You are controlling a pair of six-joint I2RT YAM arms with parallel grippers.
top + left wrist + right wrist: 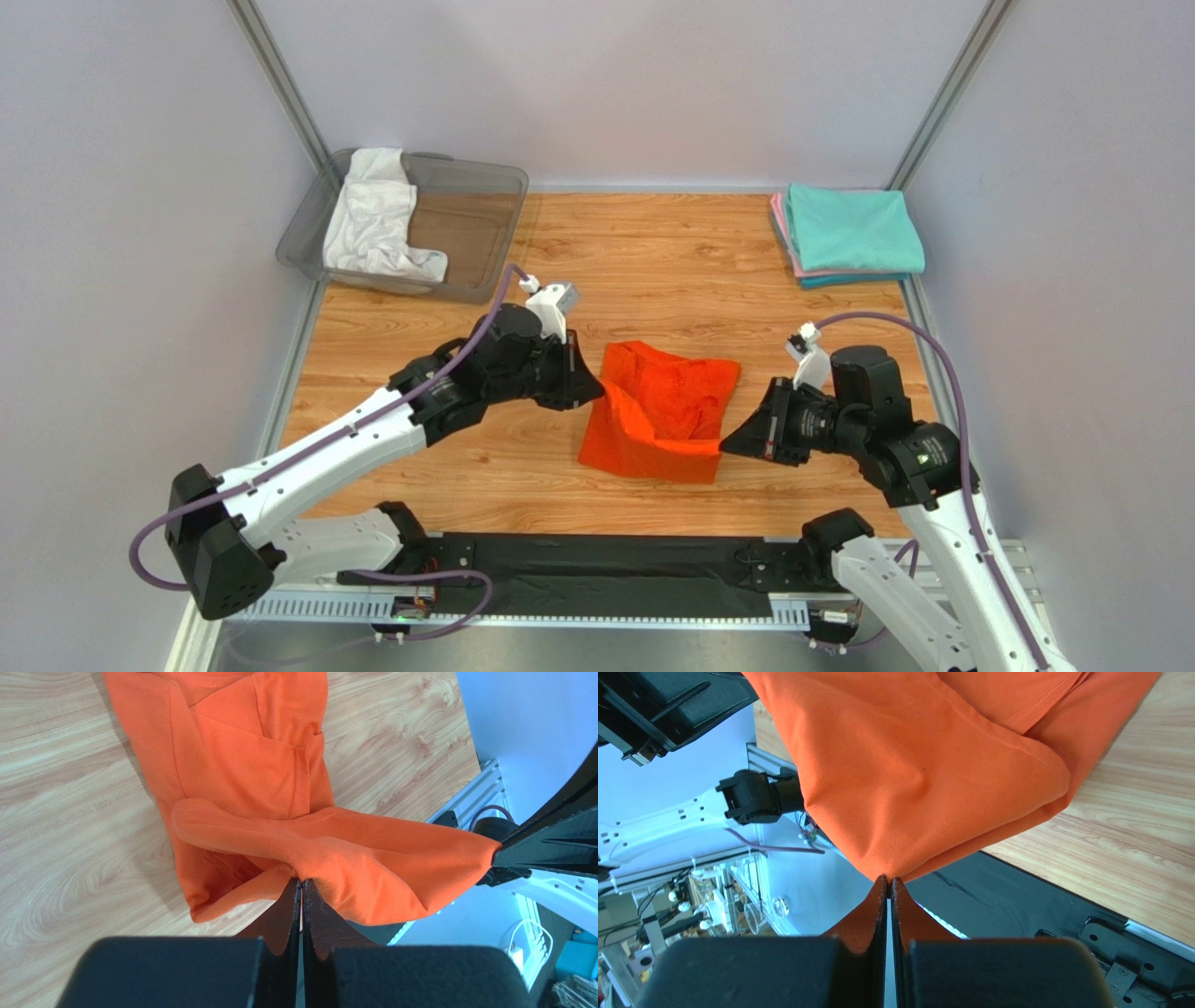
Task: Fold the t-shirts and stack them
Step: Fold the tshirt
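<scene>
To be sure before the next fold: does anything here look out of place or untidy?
Only the white shirt: it lies crumpled and unfolded in the bin at the far left, one end over the rim. The orange shirt hangs bunched between the left fingers and right fingers, normal mid-fold. The teal stack looks neat.

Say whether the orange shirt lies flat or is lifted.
Lifted. The left end effector and right end effector pinch one stretched edge of the orange shirt; the rest bunches on the table.
</scene>
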